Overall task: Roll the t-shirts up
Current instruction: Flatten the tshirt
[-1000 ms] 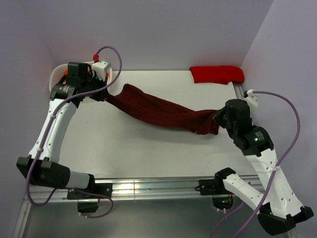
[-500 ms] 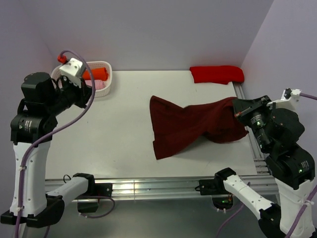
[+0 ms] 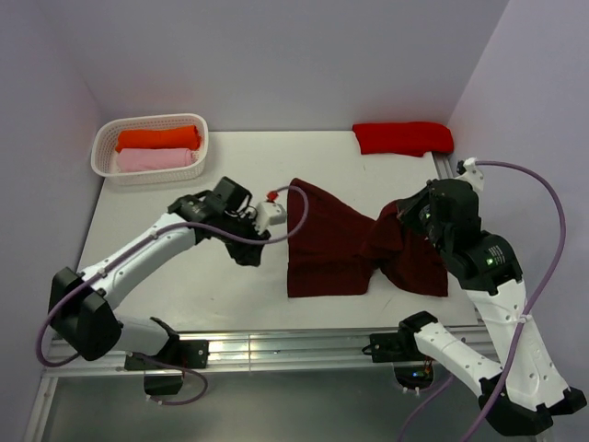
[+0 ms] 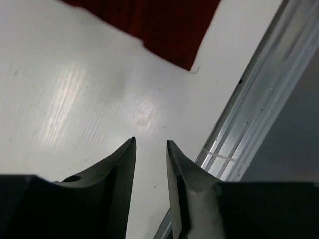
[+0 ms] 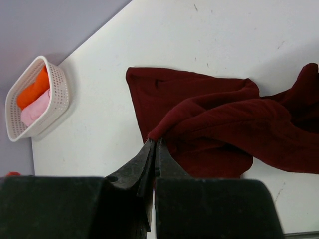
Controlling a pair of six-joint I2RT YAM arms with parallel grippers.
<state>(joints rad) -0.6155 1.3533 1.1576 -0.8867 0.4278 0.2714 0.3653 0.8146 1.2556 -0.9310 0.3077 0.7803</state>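
A dark maroon t-shirt (image 3: pixel 336 244) lies crumpled on the white table, centre right. My right gripper (image 3: pixel 403 214) is shut on a raised fold at its right side; the right wrist view shows the jaws (image 5: pixel 155 142) pinched on the cloth's edge (image 5: pixel 209 114). My left gripper (image 3: pixel 250 254) is open and empty, low over the bare table just left of the shirt. In the left wrist view its tips (image 4: pixel 150 144) point at the table, with a corner of the shirt (image 4: pixel 164 25) beyond them. A red t-shirt (image 3: pixel 403 137) lies folded at the back right.
A white basket (image 3: pixel 198 138) at the back left holds an orange roll (image 3: pixel 156 138) and a pink roll (image 3: pixel 155 158); it also shows in the right wrist view (image 5: pixel 59 89). An aluminium rail (image 3: pixel 276 348) runs along the table's near edge (image 4: pixel 259 109). Lilac walls enclose the table.
A second ago both grippers held the maroon shirt stretched out. The left gripper let go, swung up and away, then came down beside the shirt. The shirt has dropped and bunched toward the right.
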